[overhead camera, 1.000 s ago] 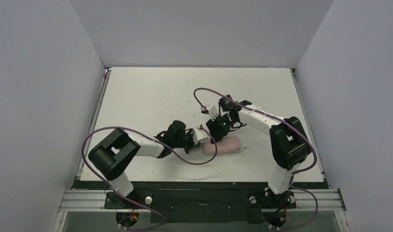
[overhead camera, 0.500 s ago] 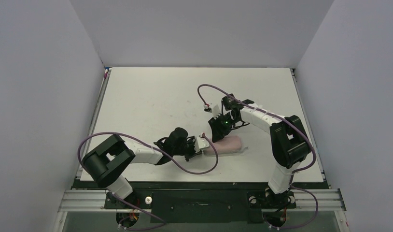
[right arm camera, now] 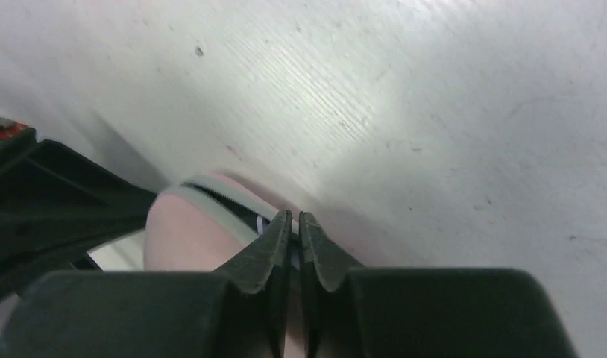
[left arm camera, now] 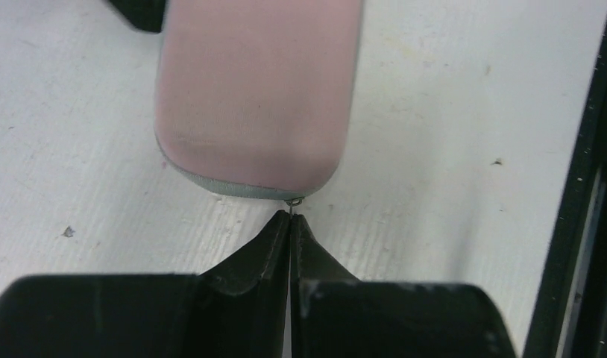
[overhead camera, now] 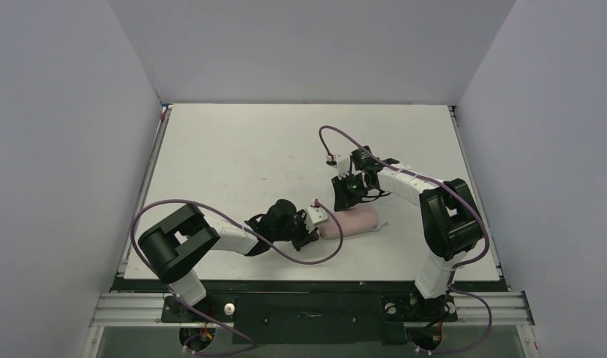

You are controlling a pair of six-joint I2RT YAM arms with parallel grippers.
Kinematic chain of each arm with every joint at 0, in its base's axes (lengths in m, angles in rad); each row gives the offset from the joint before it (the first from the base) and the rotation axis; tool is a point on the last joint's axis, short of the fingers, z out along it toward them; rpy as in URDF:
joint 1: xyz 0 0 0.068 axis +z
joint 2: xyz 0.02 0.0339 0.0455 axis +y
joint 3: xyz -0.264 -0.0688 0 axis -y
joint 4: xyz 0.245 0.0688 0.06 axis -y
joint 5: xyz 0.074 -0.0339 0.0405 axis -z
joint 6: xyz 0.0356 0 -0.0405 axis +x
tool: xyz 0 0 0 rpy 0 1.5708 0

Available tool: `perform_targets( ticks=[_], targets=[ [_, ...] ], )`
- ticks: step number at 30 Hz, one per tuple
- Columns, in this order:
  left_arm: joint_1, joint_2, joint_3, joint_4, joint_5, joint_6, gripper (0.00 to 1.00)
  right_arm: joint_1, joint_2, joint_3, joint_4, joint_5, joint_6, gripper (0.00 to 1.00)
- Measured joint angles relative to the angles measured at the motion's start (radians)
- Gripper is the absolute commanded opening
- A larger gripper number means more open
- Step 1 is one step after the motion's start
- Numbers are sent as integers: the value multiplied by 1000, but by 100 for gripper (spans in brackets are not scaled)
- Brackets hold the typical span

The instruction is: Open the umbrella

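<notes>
Top external: showing pink pouch (overhead camera: 353, 221) on table (overhead camera: 233, 149), left gripper (overhead camera: 318, 221) touching its end, right gripper (overhead camera: 342, 203) just behind. Left wrist: pinching shut at tiny metal loop (left arm camera: 293, 201). Right wrist: showing narrow slit over zipper rim (right arm camera: 211, 195), grip unclear. Not seeing umbrella itself.

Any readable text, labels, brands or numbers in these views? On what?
None readable.
The pink pouch: plain, no print or tag showing.
The table: only specks and scuffs.
The red patch at the right wrist view's left edge: too blurred to read.
</notes>
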Motion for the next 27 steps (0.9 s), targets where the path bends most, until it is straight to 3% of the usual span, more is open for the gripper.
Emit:
perform_targets(
  ticks=[1,2,4,6,11,17,22,27],
  targets=[
    [11,10,5,0,3,-6,0,-7,2,-8,0,15,0,7],
    [27,16,9,1,6,-9,0,-11,3,-10,-8,16,-15,24],
    [61,23,16,0,15,3,0,-21,8,-10,-35,15,-53,45],
    [87,23,18,0,19,31,0,-32,9,-2,-81,13,-114,56],
    [129,29,37,-23,49,114,0,-46,11,46,-223,5,-241,66],
    [134,29,39,-40,81,169,0,-83,69,211,-347,-32,-290,69],
    [134,29,43,-47,85,172,0,-58,73,217,-406,-69,-251,71],
    [134,29,43,-47,85,169,0,8,72,117,-401,-102,-132,72]
  ],
)
